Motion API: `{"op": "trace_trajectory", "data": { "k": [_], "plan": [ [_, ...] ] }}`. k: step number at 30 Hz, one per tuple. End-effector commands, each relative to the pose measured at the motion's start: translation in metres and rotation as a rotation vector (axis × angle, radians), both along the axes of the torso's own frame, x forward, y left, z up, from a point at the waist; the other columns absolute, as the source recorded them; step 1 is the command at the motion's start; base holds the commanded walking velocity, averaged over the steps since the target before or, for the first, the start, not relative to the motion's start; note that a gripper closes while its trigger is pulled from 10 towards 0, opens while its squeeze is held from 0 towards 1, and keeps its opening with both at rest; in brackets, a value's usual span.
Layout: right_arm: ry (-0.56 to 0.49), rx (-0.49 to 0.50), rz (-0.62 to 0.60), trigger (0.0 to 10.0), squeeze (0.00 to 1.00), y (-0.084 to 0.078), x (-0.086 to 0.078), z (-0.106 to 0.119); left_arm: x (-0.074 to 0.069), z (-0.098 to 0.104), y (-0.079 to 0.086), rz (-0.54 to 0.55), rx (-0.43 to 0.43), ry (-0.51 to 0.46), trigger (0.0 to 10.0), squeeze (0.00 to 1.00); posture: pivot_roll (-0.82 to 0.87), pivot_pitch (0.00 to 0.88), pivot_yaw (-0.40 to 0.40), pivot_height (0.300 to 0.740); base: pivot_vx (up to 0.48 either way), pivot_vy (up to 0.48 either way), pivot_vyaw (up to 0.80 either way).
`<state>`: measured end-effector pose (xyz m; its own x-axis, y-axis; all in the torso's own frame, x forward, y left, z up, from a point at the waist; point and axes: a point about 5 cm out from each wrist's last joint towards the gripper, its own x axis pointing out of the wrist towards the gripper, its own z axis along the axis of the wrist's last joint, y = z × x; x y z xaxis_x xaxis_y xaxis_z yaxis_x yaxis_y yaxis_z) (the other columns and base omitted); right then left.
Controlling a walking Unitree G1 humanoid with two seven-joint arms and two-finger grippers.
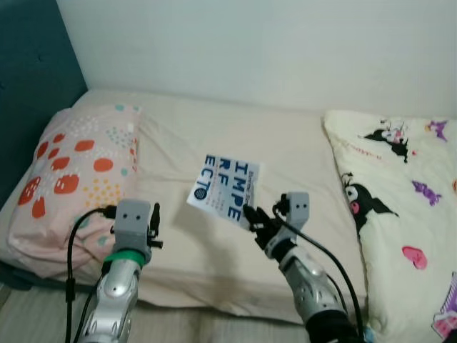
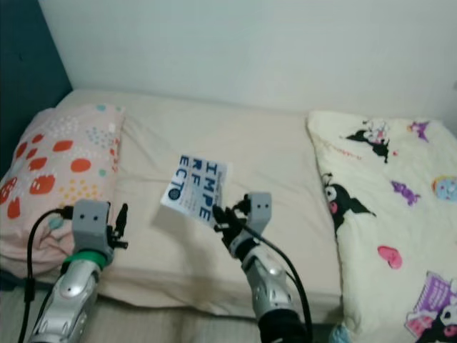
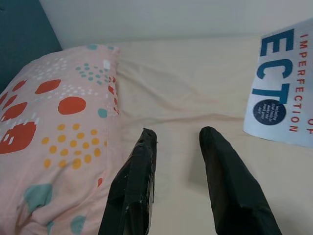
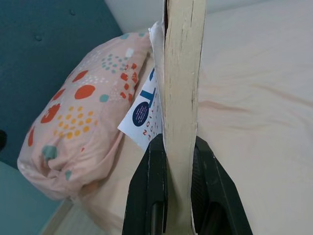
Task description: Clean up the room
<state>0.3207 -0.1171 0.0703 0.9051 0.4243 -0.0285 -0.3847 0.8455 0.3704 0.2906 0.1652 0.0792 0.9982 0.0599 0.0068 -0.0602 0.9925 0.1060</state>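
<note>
Jaws of the right gripper (image 1: 251,216) clamp the paperback book (image 1: 225,187) above the bed (image 1: 285,153); left gripper (image 3: 178,147) gapes empty; putting away remains

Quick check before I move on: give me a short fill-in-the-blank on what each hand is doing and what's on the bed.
1. The right hand is shut on the ____, white with blue letters.
2. The left hand is ____, holding nothing, above the beige sheet.
3. The pillow with red and orange spots lies on the robot's ____ side of the bed.
4. The blanket with cartoon figures lies on the robot's ____ side.

Missing words: book; open; left; right
</note>
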Motion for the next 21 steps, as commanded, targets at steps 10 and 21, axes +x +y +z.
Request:
{"op": "trace_trajectory", "data": {
  "k": [10,21],
  "plan": [
    [0.005,0.043,-0.032,10.0,0.00,0.0004,0.0050,0.0027,-0.0039,-0.0067,0.0051,0.014,-0.011,0.037,10.0,0.00,0.05,0.000,-0.012,0.740,0.000,0.000,-0.16],
    [0.013,0.039,-0.055,10.0,0.00,-0.0012,0.0050,0.0003,-0.0032,-0.0058,0.0054,0.002,-0.002,0.035,10.0,0.00,0.05,0.000,-0.009,0.740,0.000,0.000,-0.57]
  ]
}}
